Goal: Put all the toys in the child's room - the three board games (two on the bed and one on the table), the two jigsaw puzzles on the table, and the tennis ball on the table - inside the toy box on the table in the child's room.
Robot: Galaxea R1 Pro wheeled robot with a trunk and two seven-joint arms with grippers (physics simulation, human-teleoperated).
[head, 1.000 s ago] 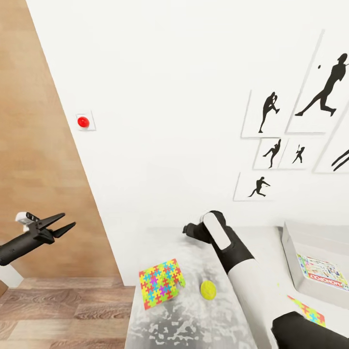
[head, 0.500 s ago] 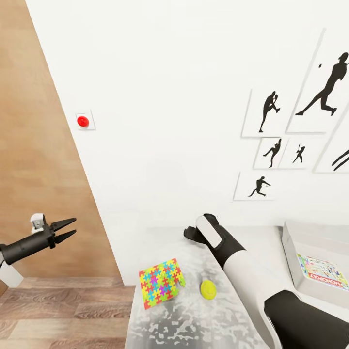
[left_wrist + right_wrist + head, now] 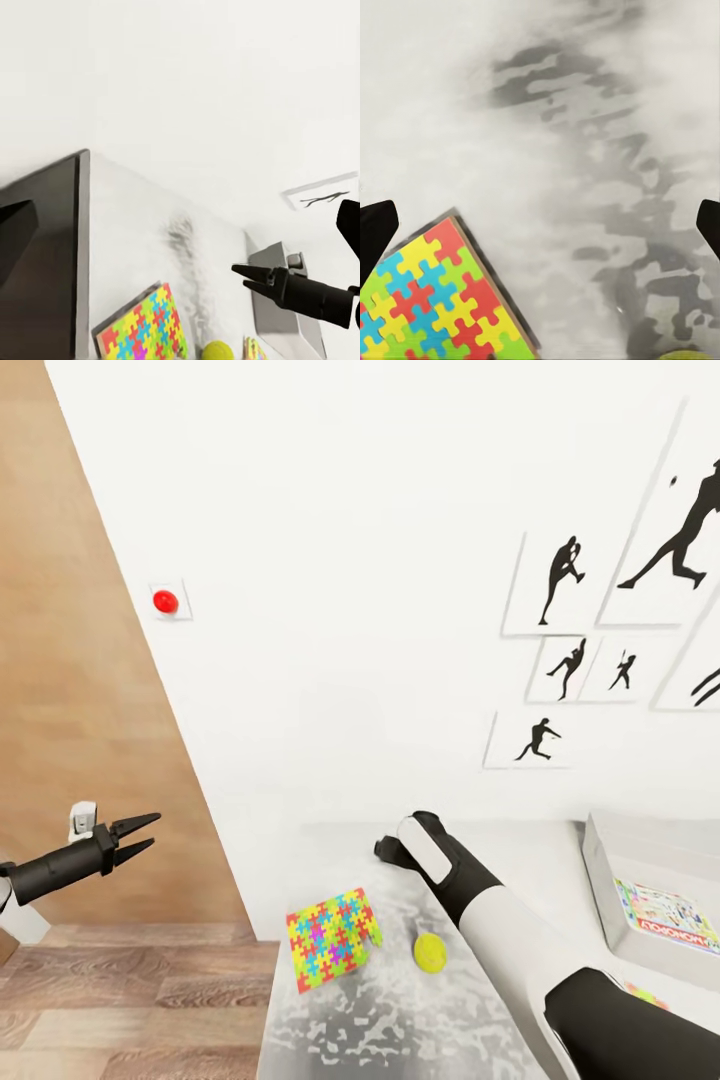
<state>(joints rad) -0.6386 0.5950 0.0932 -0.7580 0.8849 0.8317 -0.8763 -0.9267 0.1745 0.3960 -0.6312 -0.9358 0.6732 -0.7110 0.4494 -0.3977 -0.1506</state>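
I see a puzzle (image 3: 331, 940) lying flat near the left end of the table (image 3: 400, 1020), one corner close to the table's edge. The ball (image 3: 431, 951) sits just beside it, toward the toy box, apart from the puzzle by a narrow gap. My right gripper (image 3: 388, 848) hangs over the table behind both, nearer the wall (image 3: 350, 610), and touches neither. From its own camera I see the puzzle (image 3: 439, 300) below and to one side, a sliver of the ball (image 3: 690, 355) at the frame's edge, and the two dark fingertips (image 3: 376, 229) far apart at the opposite margins, so its jaws are spread wide with nothing between them.

The toy box (image 3: 650, 890) stands at the table's right end, well apart from the puzzle and ball. A printed board game (image 3: 668, 918) lies flat inside it. A bit of a second puzzle (image 3: 645, 994) peeks out on the table past my right forearm, in front of the box.

My left gripper (image 3: 140, 835) is held off the table's left end, over the wood floor (image 3: 130, 1000), well apart from the toys. Its fingers are parted and hold nothing. Its camera takes in the puzzle (image 3: 142, 330), the ball (image 3: 217, 350) and the right gripper (image 3: 241, 274) above the table.
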